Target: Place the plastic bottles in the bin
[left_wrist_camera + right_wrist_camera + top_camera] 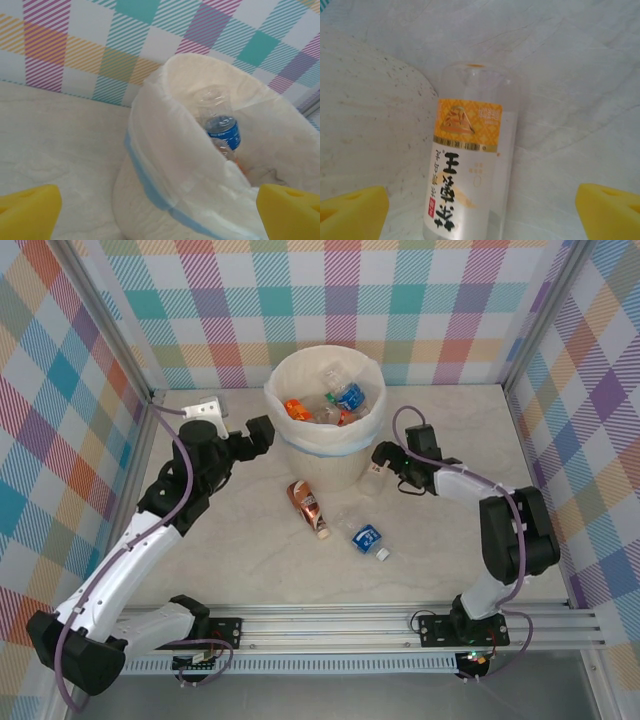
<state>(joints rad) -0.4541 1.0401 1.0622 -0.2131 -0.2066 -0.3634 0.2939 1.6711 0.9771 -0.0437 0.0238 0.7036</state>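
Note:
The bin (300,455) is a cream bucket with a white bag liner, and it stands at the back middle of the table. Several plastic bottles (340,400) lie inside it. My left gripper (264,432) hovers open at the bin's left side, and in its wrist view a blue-labelled bottle (223,131) lies inside the bin (160,165). My right gripper (384,456) is open at the bin's right foot. Its yellow fingertips (352,212) stand wide on either side of a clear bottle with an orange-and-white label (467,165), without touching it.
A brown-labelled bottle (308,508) and a blue-labelled bottle (366,538) lie on the table in front of the bin. The bin's wall (365,125) curves close to the left of the right gripper. Checked walls enclose the table on three sides.

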